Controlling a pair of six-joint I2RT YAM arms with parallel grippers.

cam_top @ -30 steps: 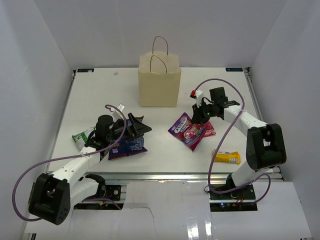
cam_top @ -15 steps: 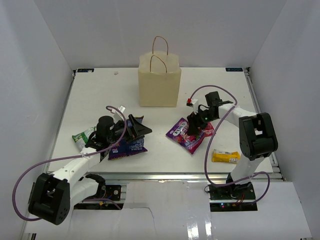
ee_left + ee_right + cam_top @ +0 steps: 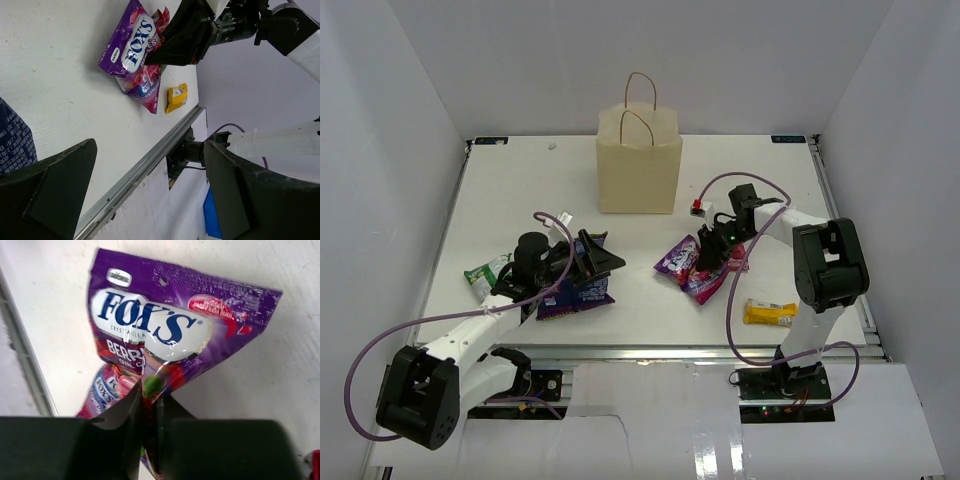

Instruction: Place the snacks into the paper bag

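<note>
The tan paper bag (image 3: 638,170) stands upright at the back middle. My right gripper (image 3: 712,252) is shut on the middle of a purple and magenta Fox's candy bag (image 3: 150,325), which lies on the table beside a small red packet; the pinch shows in the right wrist view (image 3: 150,412). My left gripper (image 3: 596,258) is open and empty, its jaws wide apart (image 3: 150,200), above the large blue-purple bag (image 3: 575,291). A green packet (image 3: 485,270) lies left of that arm. A yellow bar (image 3: 771,313) lies at the front right.
The table's metal front rail (image 3: 150,160) runs in front of the left gripper. The right arm's purple cable (image 3: 735,300) loops over the table near the yellow bar. White walls enclose the table on three sides.
My right gripper has moved down and toward the front onto the candy bag and closed on it; the bag shifted slightly left. The left arm has not moved.
</note>
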